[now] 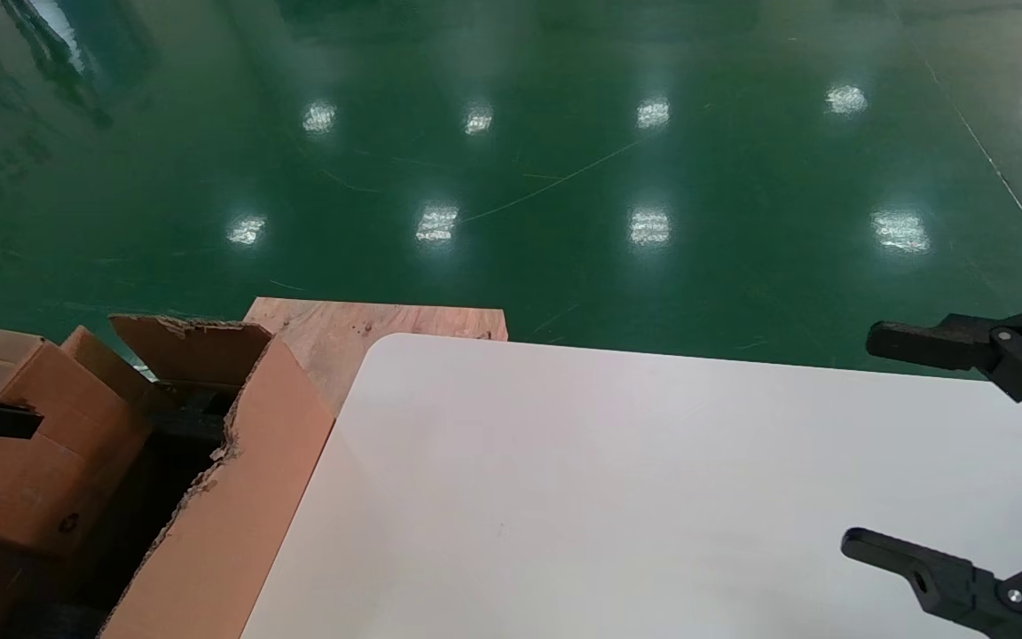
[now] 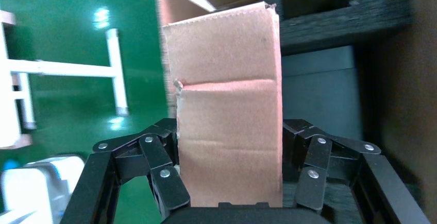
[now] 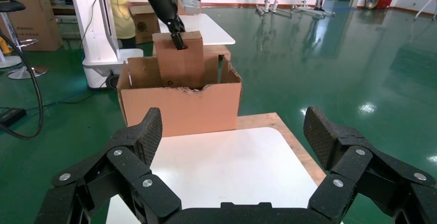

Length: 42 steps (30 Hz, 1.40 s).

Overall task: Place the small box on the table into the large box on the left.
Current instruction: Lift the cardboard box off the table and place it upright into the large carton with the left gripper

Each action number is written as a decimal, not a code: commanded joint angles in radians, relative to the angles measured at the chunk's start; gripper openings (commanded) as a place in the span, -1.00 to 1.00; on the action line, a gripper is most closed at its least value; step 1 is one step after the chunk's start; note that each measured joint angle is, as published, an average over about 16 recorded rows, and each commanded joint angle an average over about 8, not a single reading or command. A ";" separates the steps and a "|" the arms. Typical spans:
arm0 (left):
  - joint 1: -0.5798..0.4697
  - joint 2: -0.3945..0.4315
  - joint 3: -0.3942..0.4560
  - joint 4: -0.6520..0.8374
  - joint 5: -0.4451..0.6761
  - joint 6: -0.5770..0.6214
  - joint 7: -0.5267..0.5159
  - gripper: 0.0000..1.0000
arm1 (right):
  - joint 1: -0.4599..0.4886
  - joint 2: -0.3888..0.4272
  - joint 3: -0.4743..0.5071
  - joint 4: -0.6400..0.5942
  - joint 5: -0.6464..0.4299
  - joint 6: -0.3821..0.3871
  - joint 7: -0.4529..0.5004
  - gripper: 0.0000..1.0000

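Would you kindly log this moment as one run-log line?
left gripper: shut on small box, partly inside large box | right gripper: open, idle above table

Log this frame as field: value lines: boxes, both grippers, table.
small box: clamped in the left gripper, lowered partly into the large box
large box: open, torn flap edges, dark foam inside, beside the table on the robot's left
left gripper: shut on the small box, over the large box
right gripper: open, holding nothing, above the table
table: white, no box on the visible part
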<state>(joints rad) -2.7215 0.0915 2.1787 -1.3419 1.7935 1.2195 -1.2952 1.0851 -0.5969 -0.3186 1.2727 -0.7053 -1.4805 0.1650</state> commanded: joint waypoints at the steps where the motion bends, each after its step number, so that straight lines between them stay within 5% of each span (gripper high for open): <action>1: 0.009 -0.006 0.004 0.002 0.029 -0.020 0.003 -1.00 | 0.000 0.000 0.000 0.000 0.000 0.000 0.000 1.00; 42: 0.039 -0.069 0.005 0.005 0.081 0.036 -0.020 -1.00 | 0.000 0.000 -0.001 0.000 0.001 0.001 -0.001 1.00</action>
<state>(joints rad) -2.6831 0.0228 2.1834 -1.3366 1.8809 1.2563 -1.3174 1.0854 -0.5964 -0.3198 1.2727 -0.7045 -1.4800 0.1644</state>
